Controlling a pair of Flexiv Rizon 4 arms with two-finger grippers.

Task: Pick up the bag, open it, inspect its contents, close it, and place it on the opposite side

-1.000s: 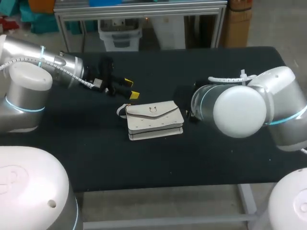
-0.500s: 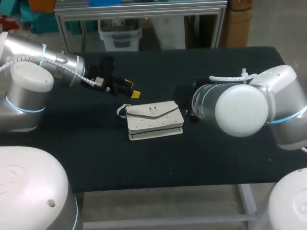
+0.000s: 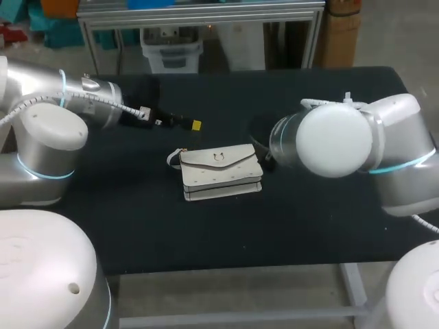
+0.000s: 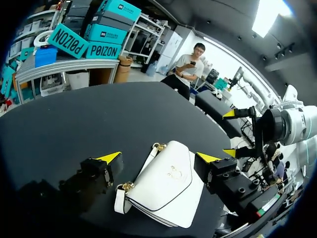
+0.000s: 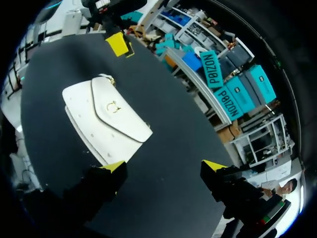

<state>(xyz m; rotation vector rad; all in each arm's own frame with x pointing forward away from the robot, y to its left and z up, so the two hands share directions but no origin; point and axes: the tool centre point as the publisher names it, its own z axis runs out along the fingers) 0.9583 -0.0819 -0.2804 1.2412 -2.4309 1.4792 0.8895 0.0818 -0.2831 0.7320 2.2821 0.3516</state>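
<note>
Flat on the black table (image 3: 137, 219), flap shut, gold clasp facing up: small white leather-look flap bag (image 3: 221, 171), not yet lifted. Released and spread wide, the left pincer (image 4: 158, 157), with the bag just ahead of and below its yellow tips, strap end nearest. Looks lined up to straddle that end for the pick. Same for the right pincer (image 5: 164, 165): released, holding nothing, bag ahead and off towards one finger. Flanking from both sides, probably for steadying on one side and working the flap from the other.
</note>
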